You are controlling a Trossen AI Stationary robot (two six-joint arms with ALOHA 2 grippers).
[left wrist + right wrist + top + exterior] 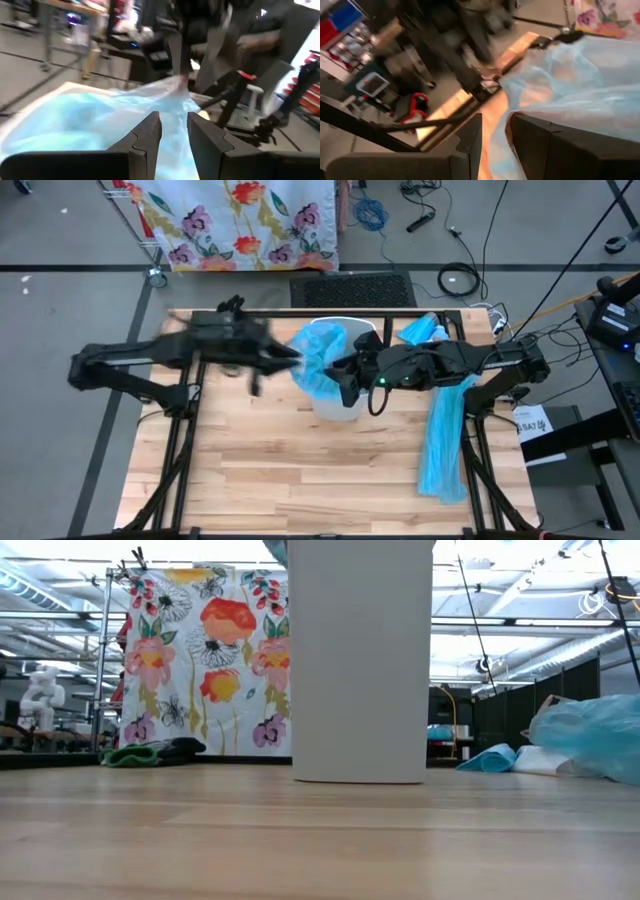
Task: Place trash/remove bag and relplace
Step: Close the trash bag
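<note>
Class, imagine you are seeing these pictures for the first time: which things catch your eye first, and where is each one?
The thin light-blue plastic bag stands out first, stretched over the white bin at the table's far middle, with the left gripper and right gripper each meeting it, partly open, from its own side. Next, a long light-blue plastic strip hangs down the wooden table's right side.

White bin (338, 408), near the tabletop's (300, 480) far edge, light-blue bag (318, 358) spread over its rim. Left gripper (292, 358) and right gripper (345, 380) meet the bag from opposite sides. Long light-blue plastic strip (443, 442) along the right edge.
</note>
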